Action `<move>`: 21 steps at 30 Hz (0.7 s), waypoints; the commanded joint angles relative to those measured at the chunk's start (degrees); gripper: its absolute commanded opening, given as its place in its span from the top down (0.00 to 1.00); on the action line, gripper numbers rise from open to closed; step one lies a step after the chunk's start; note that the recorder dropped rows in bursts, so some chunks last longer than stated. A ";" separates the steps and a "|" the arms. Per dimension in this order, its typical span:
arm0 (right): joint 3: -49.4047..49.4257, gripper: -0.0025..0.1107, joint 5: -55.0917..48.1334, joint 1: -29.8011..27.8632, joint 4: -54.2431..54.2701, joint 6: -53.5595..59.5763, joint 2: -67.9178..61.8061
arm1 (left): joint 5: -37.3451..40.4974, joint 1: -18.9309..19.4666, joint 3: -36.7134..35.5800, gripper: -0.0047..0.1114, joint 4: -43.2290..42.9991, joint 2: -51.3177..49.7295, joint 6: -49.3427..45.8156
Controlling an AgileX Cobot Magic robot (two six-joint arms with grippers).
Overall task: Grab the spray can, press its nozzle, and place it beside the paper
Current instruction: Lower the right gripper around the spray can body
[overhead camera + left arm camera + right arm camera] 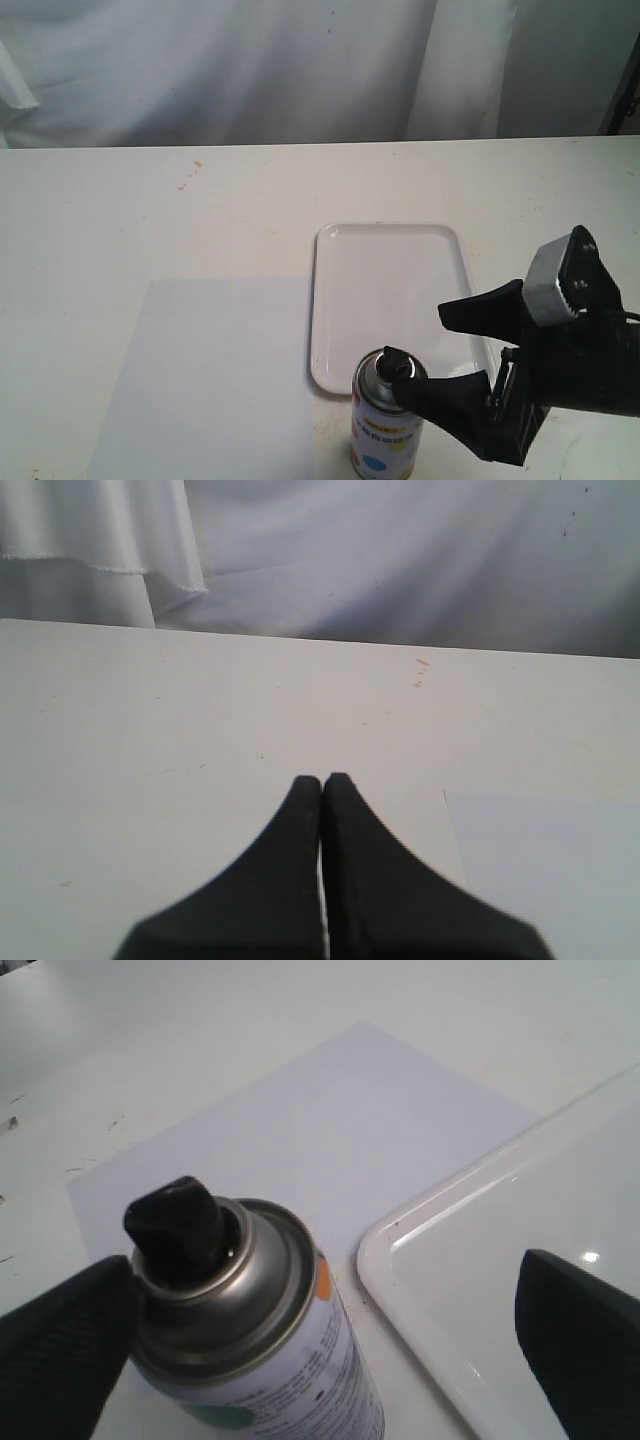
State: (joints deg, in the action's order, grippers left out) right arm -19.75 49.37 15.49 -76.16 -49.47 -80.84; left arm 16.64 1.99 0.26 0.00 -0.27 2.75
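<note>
White tabletop [150,210]: spray can [386,420] stands upright, long axis vertical, nozzle [397,362] topmost, just beside one finger of the wide-spread right gripper [420,347].

I was working in what looked like a robotics lab or test bay and not a home or shop. The bench was a plain white table [150,200], bare of any household clutter and marked only by a few small reddish specks [190,178]. Behind it hung a white cloth backdrop [250,70], creased and draped in loose folds, which closed off the whole rear of the scene; only a dark strip [625,70] showed at its far right edge. What lay on the table seemed set out as props: a glossy white tray [390,290], a flat sheet of paper [210,380] and a single spray can [385,425]. My wrist cameras saw that same white tabletop and cloth.
</note>
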 commanded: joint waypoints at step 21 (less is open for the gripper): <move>-0.11 0.16 -1.33 0.21 -1.26 4.16 -0.14 | -0.36 0.04 -0.26 0.96 0.00 0.27 -0.04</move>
State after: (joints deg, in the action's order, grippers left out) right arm -19.75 48.88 15.49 -76.74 -46.03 -80.84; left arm 16.64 1.99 0.26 0.00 -0.27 2.75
